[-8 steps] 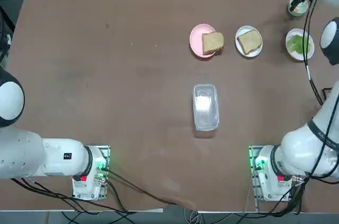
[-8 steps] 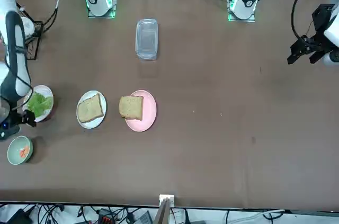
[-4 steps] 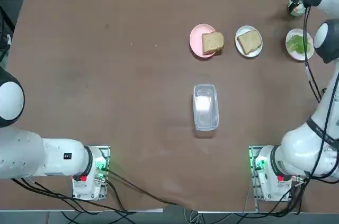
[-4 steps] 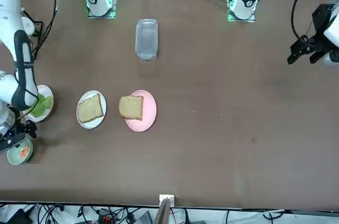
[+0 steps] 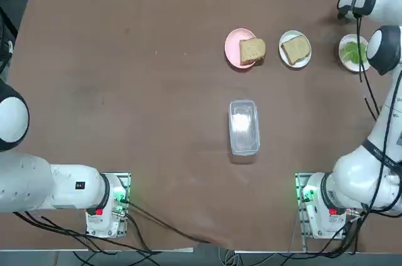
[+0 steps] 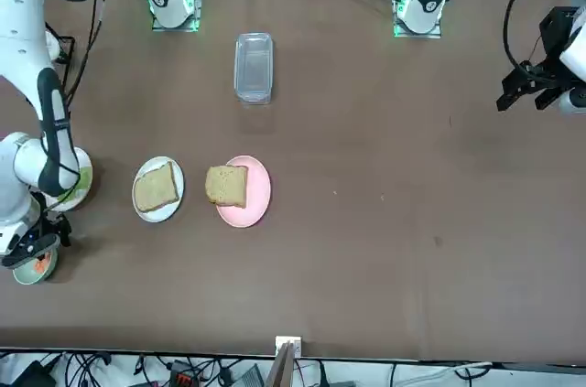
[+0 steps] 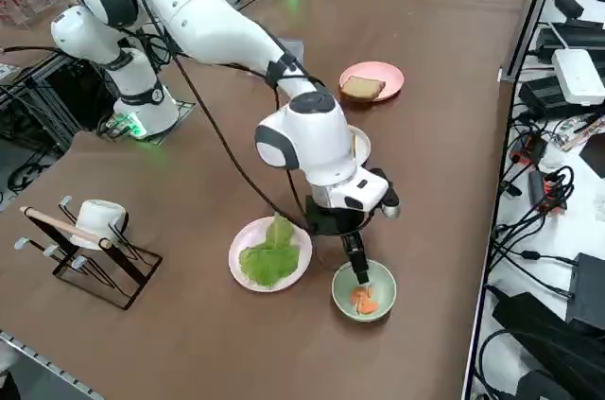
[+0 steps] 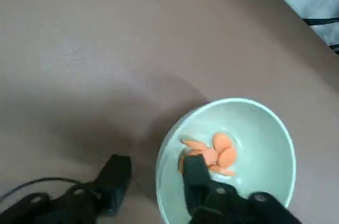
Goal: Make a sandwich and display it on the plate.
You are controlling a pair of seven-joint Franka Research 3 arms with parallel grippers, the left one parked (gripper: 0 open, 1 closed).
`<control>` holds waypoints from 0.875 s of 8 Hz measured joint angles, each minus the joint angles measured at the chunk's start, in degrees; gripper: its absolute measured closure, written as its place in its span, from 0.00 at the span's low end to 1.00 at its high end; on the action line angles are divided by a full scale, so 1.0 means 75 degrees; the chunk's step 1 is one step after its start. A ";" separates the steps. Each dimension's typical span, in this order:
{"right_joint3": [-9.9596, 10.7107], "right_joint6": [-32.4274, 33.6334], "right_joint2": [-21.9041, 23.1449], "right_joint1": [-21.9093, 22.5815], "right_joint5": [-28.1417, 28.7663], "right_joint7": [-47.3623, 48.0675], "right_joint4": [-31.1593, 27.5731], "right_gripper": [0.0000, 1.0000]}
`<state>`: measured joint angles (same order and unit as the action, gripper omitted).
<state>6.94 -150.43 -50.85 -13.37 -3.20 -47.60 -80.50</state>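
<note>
While the right arm leans far out over the far right corner of the bench [image 5: 125, 90], its right gripper [image 8: 153, 179] is down at a small pale green bowl [image 8: 275, 144] holding a few orange slices [image 8: 214, 155]. The fingers stand apart: one dark finger [image 8: 193, 173] is inside the bowl beside the slices, the other [image 8: 116, 173] is outside the rim, so they straddle the bowl's wall. Whether either one actually presses on the rim I can't quite make out; nothing looks gripped.

Just beside the bowl sits a white plate with lettuce leaves [image 7: 271, 258]. Further along the same row is the plate [image 5: 286, 58], white, carrying one bread slice [image 5: 296, 47], and next to it a pink plate [image 5: 233, 48] with a second bread slice [image 5: 252, 50] on it. No sandwich is put together; bread and lettuce lie on separate plates.

A clear lidded plastic box [image 5: 244, 126] rests near the middle of the bench, well apart from the plates.
</note>
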 joint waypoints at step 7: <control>-0.0072 0.1702 0.0424 0.0095 0.0001 0.0000 0.0765 0.97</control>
<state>6.40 -137.67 -47.67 -12.66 -3.19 -47.60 -74.76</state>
